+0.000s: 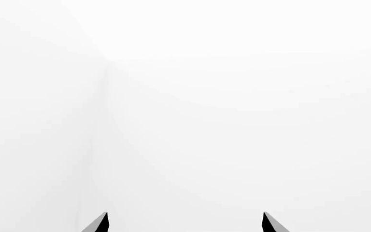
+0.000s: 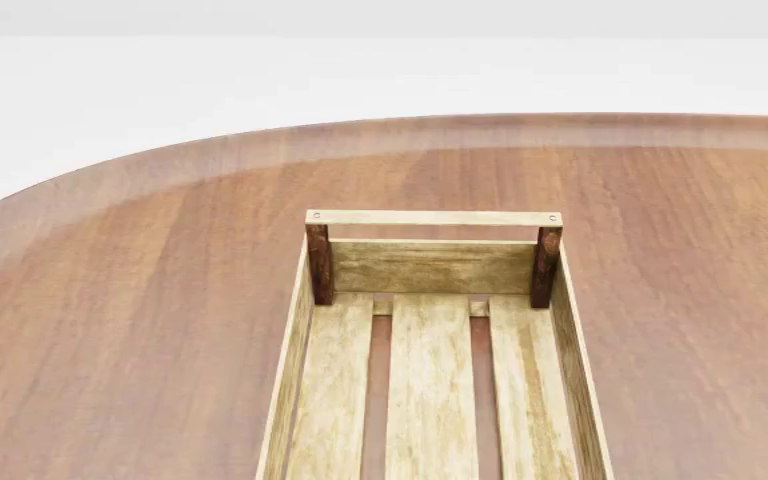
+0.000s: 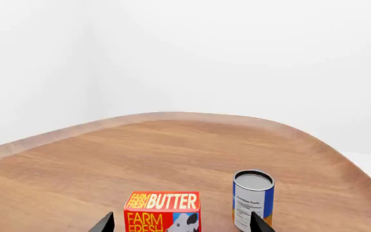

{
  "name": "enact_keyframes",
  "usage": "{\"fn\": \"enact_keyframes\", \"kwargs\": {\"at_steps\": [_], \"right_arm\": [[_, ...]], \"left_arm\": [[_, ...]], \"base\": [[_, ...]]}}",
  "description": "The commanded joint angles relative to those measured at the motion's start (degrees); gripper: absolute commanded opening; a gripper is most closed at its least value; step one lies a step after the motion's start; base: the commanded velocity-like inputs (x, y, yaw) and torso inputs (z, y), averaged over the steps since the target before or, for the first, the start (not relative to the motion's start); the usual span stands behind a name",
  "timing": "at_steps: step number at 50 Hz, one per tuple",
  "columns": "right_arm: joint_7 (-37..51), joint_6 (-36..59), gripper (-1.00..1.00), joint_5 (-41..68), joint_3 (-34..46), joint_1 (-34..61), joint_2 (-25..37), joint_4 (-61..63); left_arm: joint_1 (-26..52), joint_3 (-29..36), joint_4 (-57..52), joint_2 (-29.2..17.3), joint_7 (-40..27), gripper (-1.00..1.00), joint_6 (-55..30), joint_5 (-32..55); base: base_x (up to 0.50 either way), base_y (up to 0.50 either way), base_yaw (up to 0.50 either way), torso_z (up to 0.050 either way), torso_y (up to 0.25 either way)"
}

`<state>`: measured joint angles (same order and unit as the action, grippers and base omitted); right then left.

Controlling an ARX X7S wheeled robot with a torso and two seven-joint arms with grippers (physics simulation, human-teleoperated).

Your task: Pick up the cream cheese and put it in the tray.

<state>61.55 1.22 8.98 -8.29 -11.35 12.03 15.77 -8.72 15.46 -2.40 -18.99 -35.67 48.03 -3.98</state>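
Note:
The cream cheese is out of view in every frame. The tray (image 2: 431, 218), a long pale wood crate with a slatted bottom and dark brown corner posts, lies on the wooden table in the head view, centred and running toward the near edge of the picture. My left gripper (image 1: 185, 222) is open, its two dark fingertips wide apart over plain white background, with nothing between them. My right gripper (image 3: 182, 223) is open too. Its fingertips stand on either side of the red-orange butter box (image 3: 163, 211), which sits on the table ahead of it.
A blue-and-orange can (image 3: 253, 199) with a grey lid stands upright just beside the butter box, close to one right fingertip (image 3: 260, 223). The round wooden table (image 2: 117, 300) curves away to white floor and walls. A dark bit of an arm shows at the head view's lower left corner.

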Motion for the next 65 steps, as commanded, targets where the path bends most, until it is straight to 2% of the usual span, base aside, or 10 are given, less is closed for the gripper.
{"fn": "enact_keyframes", "kwargs": {"at_steps": [1,19,36,65], "right_arm": [[3.9,4.6,1.0,1.6,-2.7,0.5,-1.3,-0.2],[3.9,11.4,1.0,5.4,-3.1,1.6,-1.1,-1.6],[-0.2,11.0,1.0,11.2,-5.7,1.7,0.4,-4.5],[-0.3,9.8,1.0,13.7,-9.8,1.7,1.5,-9.1]], "left_arm": [[0.1,0.1,0.0,-0.1,-0.3,1.0,-0.1,0.0],[0.4,0.3,0.5,-0.2,-0.6,1.0,0.0,0.1],[0.5,0.7,0.5,-0.3,-0.8,1.0,-0.6,0.0],[0.6,0.8,0.2,-0.6,-1.4,1.0,-0.9,0.1]], "base": [[0.0,0.0,0.0,0.0,0.0],[0.0,0.0,0.0,0.0,0.0],[0.0,0.0,0.0,0.0,0.0],[0.0,0.0,0.0,0.0,0.0]]}}
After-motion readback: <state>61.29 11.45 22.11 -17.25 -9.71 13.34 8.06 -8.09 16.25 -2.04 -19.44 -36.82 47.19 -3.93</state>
